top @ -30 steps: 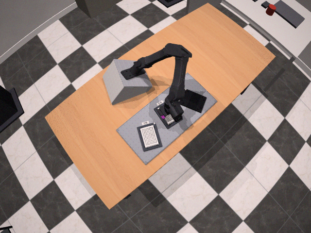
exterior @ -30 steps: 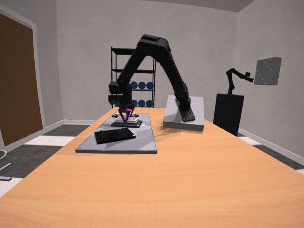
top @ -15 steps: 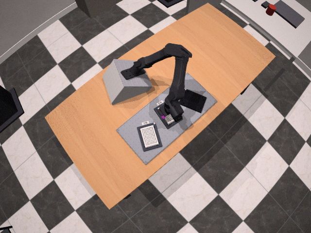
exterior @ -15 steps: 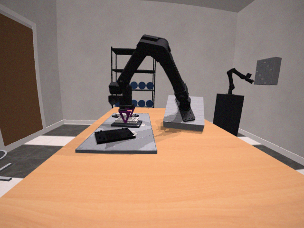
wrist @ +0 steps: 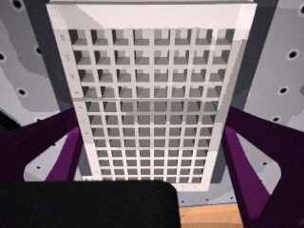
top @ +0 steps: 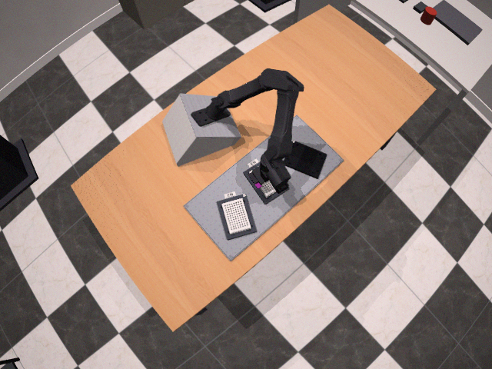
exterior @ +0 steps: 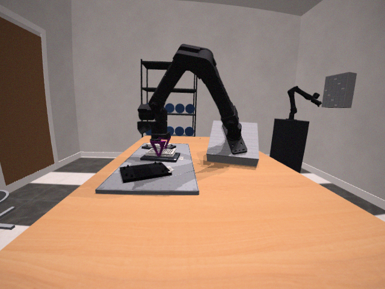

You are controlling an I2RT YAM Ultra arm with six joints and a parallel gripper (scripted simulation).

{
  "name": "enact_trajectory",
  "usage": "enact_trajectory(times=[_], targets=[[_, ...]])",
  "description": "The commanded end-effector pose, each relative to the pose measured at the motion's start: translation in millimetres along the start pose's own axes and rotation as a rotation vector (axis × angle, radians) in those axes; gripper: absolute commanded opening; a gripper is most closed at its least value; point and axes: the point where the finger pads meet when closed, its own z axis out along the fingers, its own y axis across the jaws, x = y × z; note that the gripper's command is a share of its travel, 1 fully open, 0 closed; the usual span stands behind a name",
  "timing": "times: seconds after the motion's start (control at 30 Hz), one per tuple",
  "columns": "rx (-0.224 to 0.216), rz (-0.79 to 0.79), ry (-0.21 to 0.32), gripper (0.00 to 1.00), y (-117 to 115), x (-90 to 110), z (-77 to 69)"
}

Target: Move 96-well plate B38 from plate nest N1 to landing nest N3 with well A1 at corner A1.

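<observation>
Gripping plate B38 (wrist: 151, 100), the gripper (wrist: 152, 157) has one purple finger (wrist: 66, 154) on each long side of the plate, pinching it across its width. Fingers stand wide, set by the plate's width, pads pressed to its side walls. Plate runs straight out ahead of the fingers in the wrist view, near short end just under the black gripper body.

In the exterior view the gripper (exterior: 159, 146) points straight down with plate B38 (exterior: 161, 152) between the fingertips, over a dark nest (exterior: 145, 158); cannot tell if it rests on the nest or is slightly lifted. Top view shows the plate (top: 267, 187) partly hidden under the wrist.

Plate is white, rectangular, rigid, with a grid of square-walled wells and a plain flat rim. Fingers are matte purple, angled inward like a V. Deck (wrist: 285, 71) below is grey, flat, dotted with round holes.

Plate B83 (top: 237, 216) lies well apart from the fingers on its own dark nest. An empty black nest (top: 307, 158) sits on the fingers' other side.
</observation>
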Motion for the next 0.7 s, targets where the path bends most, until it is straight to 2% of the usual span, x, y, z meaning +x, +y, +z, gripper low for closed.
enact_trajectory(times=[0.0, 0.67], targets=[[0.002, -0.002, -0.012, 0.00, -0.6, -2.8, -2.3], [0.002, -0.002, -0.012, 0.00, -0.7, -2.6, 0.3]])
